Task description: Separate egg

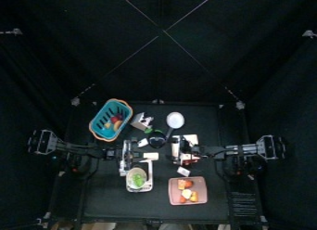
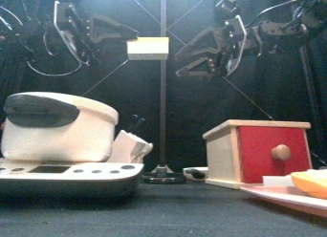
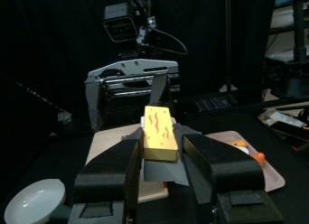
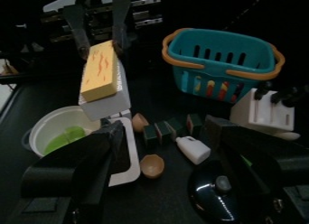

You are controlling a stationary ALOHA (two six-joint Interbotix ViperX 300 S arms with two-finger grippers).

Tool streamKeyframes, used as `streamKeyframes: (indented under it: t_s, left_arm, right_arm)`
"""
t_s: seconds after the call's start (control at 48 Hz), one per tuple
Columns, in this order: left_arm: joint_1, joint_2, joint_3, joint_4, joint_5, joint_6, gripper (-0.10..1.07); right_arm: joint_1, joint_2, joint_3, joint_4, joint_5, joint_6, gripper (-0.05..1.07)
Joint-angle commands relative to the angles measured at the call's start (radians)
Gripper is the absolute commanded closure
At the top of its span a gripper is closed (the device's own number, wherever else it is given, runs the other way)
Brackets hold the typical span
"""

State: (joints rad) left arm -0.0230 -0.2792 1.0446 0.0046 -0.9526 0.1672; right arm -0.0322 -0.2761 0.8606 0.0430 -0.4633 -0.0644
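My left gripper [image 3: 161, 154] is shut on a yellow block [image 3: 161, 130] with a mottled top and holds it high above the table. The block also shows in the front view [image 2: 149, 47] and the right wrist view [image 4: 99, 70]. My right gripper [image 4: 167, 142] is open and empty, raised beside it at the right [image 2: 225, 48]. Below its jaws a small brown egg-shaped piece [image 4: 152, 164] and a second brown piece [image 4: 141, 124] lie on the table next to a small white piece [image 4: 193, 149].
A teal basket [image 1: 111, 120] stands at the back left and a white pan [image 1: 176, 120] behind the middle. A white pot of green pieces [image 1: 137, 181] and a pink tray of food [image 1: 187, 190] sit in front. A white rice cooker [image 2: 57, 126] stands near the front edge and a wooden box with a red face [image 2: 262, 150] behind the pink tray.
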Motion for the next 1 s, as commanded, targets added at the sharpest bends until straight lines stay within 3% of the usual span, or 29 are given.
streamKeyframes:
  t_s: [0.0, 0.167, 0.979]
  left_arm:
    - [0.0, -0.005, -0.012, -0.005, -0.014, -0.002, 0.39]
    - [-0.002, -0.005, -0.017, -0.003, -0.023, -0.003, 0.39]
    - [-0.014, -0.003, -0.012, -0.005, -0.032, 0.0, 0.39]
  right_arm:
    - [0.021, -0.018, -0.025, -0.055, -0.014, 0.043, 0.01]
    - [0.015, 0.0, -0.058, -0.11, -0.015, 0.098, 0.01]
    - [-0.012, 0.133, -0.176, -0.192, -0.017, 0.095, 0.02]
